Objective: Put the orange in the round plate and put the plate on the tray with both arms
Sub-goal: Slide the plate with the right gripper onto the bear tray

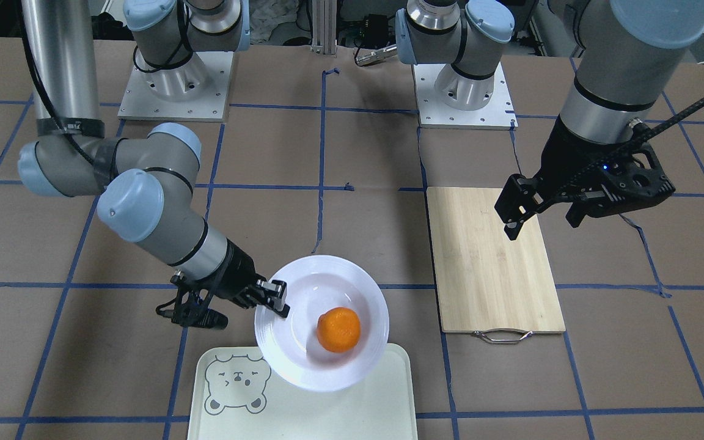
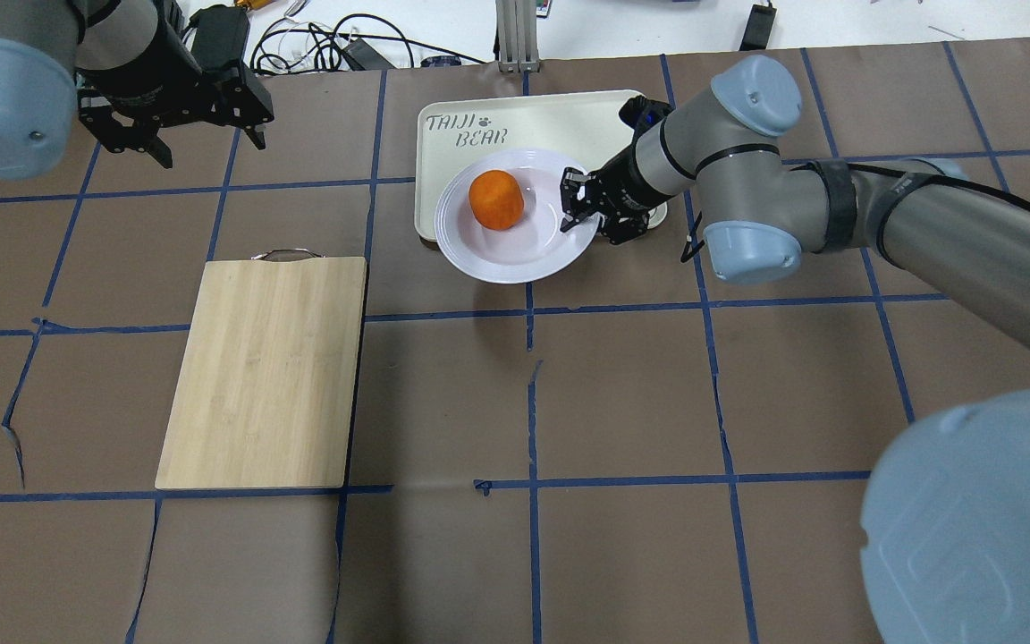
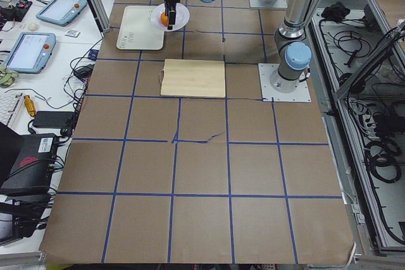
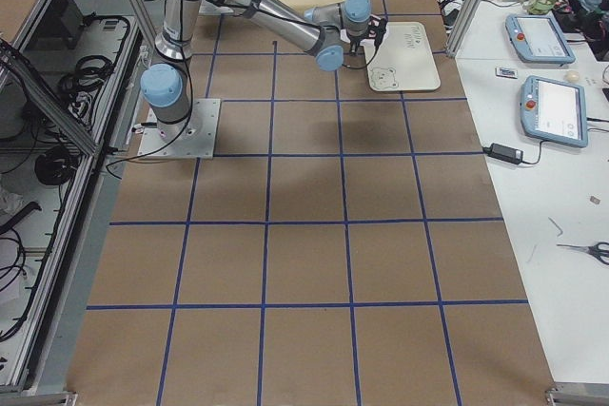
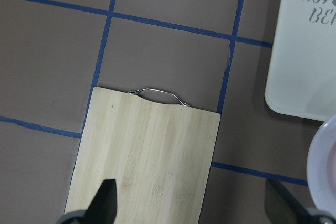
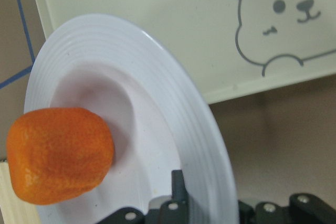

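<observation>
The orange (image 1: 338,330) (image 2: 496,199) (image 6: 58,156) lies in the sunken centre of the white round plate (image 1: 303,287) (image 2: 515,255) (image 6: 173,124). My right gripper (image 1: 275,296) (image 2: 571,201) is shut on the plate's rim, on the side nearest that arm. The plate overlaps the robot-side edge of the pale tray (image 1: 327,409) (image 2: 560,116) (image 6: 173,19), and its other part is over the brown table. My left gripper (image 1: 541,226) (image 2: 211,152) (image 5: 193,203) hangs open and empty above the table, far from the plate.
A bamboo board (image 1: 492,263) (image 2: 265,367) (image 5: 147,161) with a metal handle lies flat under the left gripper. Both arm bases stand at the robot's edge of the table. Cables and devices sit beyond the tray's far side.
</observation>
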Available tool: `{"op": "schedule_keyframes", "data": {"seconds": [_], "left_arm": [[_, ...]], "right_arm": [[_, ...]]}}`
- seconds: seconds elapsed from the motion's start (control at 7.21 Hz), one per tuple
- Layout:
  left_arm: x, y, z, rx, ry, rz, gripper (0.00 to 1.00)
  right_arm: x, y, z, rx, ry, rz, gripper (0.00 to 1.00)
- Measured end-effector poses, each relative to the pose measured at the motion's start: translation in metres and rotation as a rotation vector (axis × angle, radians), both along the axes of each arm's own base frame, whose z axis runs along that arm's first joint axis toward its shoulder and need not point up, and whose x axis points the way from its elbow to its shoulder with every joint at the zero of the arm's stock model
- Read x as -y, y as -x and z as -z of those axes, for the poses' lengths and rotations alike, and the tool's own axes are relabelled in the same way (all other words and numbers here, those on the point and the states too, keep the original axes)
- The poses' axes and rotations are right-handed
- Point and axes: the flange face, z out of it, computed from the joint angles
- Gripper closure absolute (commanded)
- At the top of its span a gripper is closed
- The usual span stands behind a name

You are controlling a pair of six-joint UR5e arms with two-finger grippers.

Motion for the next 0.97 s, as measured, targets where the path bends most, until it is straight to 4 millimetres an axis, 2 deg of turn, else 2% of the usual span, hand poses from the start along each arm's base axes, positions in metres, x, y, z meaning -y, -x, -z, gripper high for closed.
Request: {"op": "schedule_keyframes", "data": {"seconds": [0.14,0.28,0.42,0.55,0.69,0.83,0.97], "left_arm": [[0.000,0.000,-0.002,0.001,0.004,0.000,0.00],[0.000,0.000,-0.005,0.000,0.010,0.001,0.00],[-0.003,0.002,-0.008,-0.004,0.018,0.003,0.00],[-0.007,0.004,-0.013,-0.007,0.025,0.006,0.00],[-0.011,0.005,-0.017,-0.009,0.031,0.008,0.00],[-0.015,0.005,-0.020,-0.010,0.032,0.010,0.00],[-0.018,0.007,-0.019,-0.012,0.025,0.028,0.00]], "right_arm": [[0.046,-0.002,0.011,0.002,0.022,0.011,1.00],[0.082,-0.004,0.025,0.000,0.039,0.019,1.00],[0.103,-0.005,0.039,-0.004,0.044,0.025,1.00],[0.112,-0.005,0.048,-0.006,0.041,0.031,0.92],[0.115,-0.005,0.052,-0.007,0.039,0.036,0.25],[0.115,-0.004,0.054,-0.016,0.036,0.041,0.00],[0.115,-0.001,0.054,-0.046,0.038,0.054,0.00]]}}
